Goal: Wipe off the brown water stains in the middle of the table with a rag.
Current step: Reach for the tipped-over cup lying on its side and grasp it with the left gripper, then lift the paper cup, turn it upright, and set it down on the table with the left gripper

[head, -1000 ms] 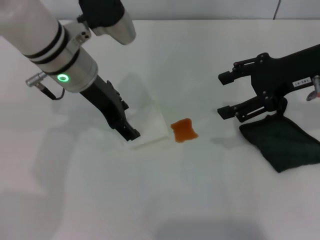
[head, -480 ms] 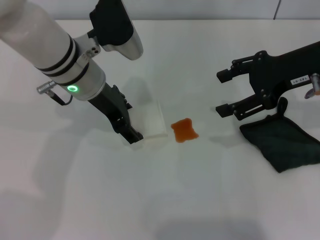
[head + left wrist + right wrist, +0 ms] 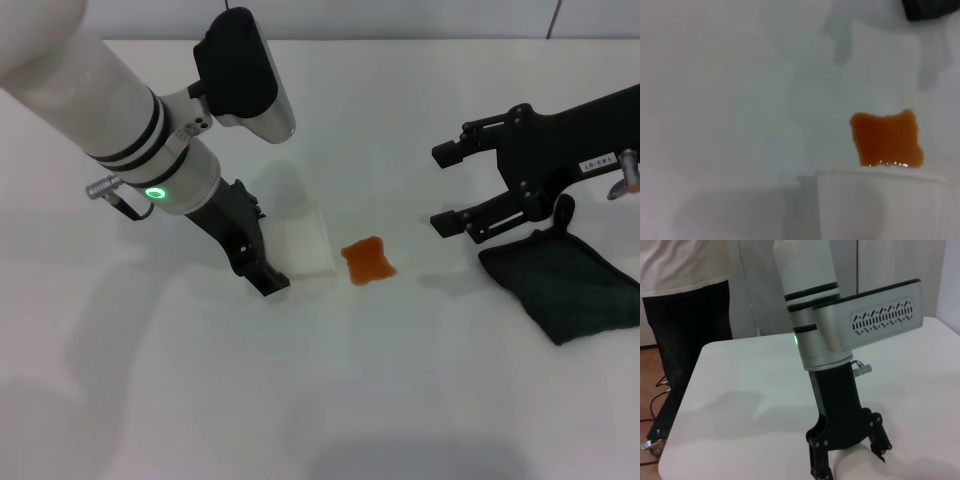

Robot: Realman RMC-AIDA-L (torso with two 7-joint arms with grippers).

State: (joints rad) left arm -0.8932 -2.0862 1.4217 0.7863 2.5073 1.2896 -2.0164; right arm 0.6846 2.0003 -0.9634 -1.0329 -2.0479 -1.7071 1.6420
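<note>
The brown water stains point(image 3: 368, 260) form one small orange blotch in the middle of the white table point(image 3: 400, 400). They also show in the left wrist view point(image 3: 886, 137), just past the rim of a white paper cup point(image 3: 875, 200). My left gripper point(image 3: 285, 255) is open around that cup point(image 3: 305, 245), just left of the blotch. The dark green rag point(image 3: 565, 285) lies flat at the right. My right gripper point(image 3: 446, 188) hangs open and empty just left of the rag, apart from it. The right wrist view shows my left gripper point(image 3: 850, 460) straddling the cup.
A person in a white shirt and dark trousers point(image 3: 685, 290) stands beyond the far table edge point(image 3: 675, 405). A corner of the rag point(image 3: 930, 7) shows in the left wrist view. Bare tabletop lies in front of the stain.
My left arm has shifted down around the cup, which is still beside the blotch. The right gripper and the rag have hardly moved.
</note>
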